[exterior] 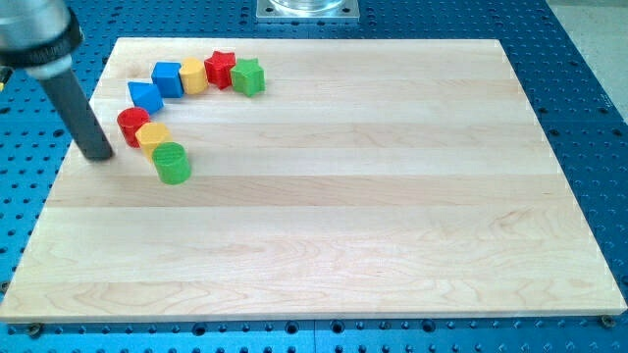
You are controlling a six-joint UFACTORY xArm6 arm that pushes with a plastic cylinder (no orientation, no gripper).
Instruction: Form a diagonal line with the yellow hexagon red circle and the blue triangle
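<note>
The red circle [131, 125] lies near the board's upper left. The yellow hexagon [152, 138] touches it on its lower right. The blue triangle [145, 96] sits just above the red circle. These three run in a short curved chain. My tip [99, 153] rests on the board just left of the red circle and yellow hexagon, a small gap away from them. The dark rod rises from the tip toward the view's top left.
A green cylinder [173, 162] lies just below the yellow hexagon. A blue cube [168, 78], a yellow block [192, 75], a red star [220, 69] and a green star [248, 75] continue the arc to the right. The wooden board [343, 196] lies on a blue perforated table.
</note>
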